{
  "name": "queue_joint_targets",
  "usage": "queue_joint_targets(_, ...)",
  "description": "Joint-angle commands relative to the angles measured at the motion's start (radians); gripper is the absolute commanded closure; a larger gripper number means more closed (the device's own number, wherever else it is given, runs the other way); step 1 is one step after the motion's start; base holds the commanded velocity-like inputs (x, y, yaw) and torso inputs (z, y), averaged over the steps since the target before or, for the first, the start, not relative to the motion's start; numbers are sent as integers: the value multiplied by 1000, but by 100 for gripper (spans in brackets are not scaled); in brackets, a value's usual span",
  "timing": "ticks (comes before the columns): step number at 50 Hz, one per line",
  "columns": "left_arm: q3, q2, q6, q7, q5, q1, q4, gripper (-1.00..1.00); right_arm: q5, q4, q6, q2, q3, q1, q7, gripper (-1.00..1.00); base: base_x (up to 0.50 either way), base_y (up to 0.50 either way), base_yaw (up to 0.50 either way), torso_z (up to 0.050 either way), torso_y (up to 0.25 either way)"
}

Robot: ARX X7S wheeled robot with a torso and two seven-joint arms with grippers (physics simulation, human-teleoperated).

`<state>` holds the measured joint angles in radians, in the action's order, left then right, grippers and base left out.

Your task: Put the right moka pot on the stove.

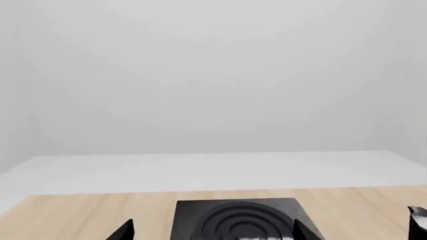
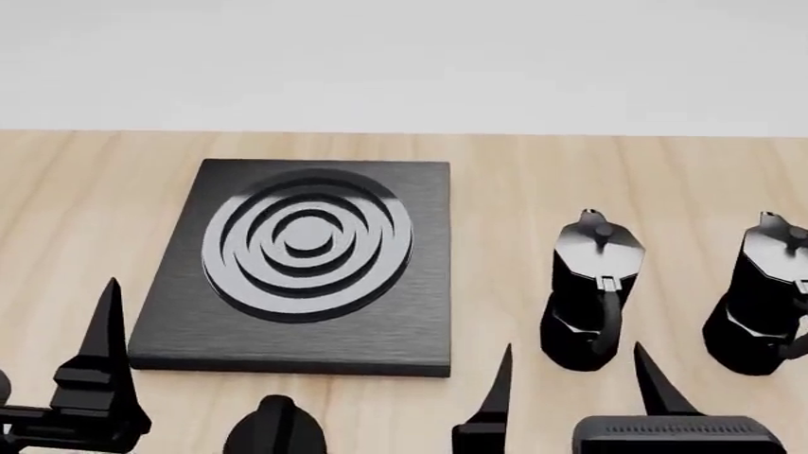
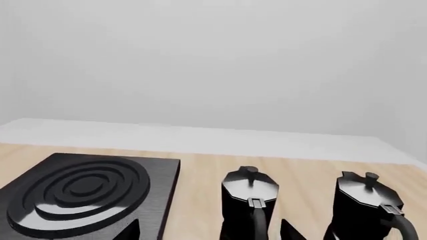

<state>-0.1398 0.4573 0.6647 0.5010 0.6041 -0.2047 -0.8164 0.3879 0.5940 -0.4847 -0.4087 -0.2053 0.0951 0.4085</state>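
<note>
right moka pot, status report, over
Both grippers open, empty: left, right. Right moka pot upright on table, untouched. Other moka pot stands between it and stove.

Simulated kitchen test scene, rendered rather than real.

A flat square black stove slab [image 2: 303, 326] with raised glossy burner rings and two black faceted moka pots [image 2: 588, 293] [image 2: 763, 298] sit on a pale wood-grain desk [image 2: 76, 208], backed by blank grey-white walls [image 3: 213, 60].

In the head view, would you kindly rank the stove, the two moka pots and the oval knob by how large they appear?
1. The stove, by far the largest.
2. The left moka pot and the right moka pot: they look alike in size, so I would not rank them; the right one is cut by the frame edge.
3. The oval knob, smallest, partly cropped.
</note>
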Motion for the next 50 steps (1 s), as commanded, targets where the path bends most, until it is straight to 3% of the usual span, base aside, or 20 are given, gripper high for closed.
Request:
queue_joint_targets(1, 1, 2, -5, 3, 4, -1, 0, -100, 1, 1, -1, -2, 0, 5, 5, -100, 0, 0, 0, 0, -113)
queue_joint_targets(50, 3, 10, -16, 16, 27, -4, 2, -100, 6, -2, 3, -12, -8, 7, 16, -100, 0, 0, 0, 0, -110)
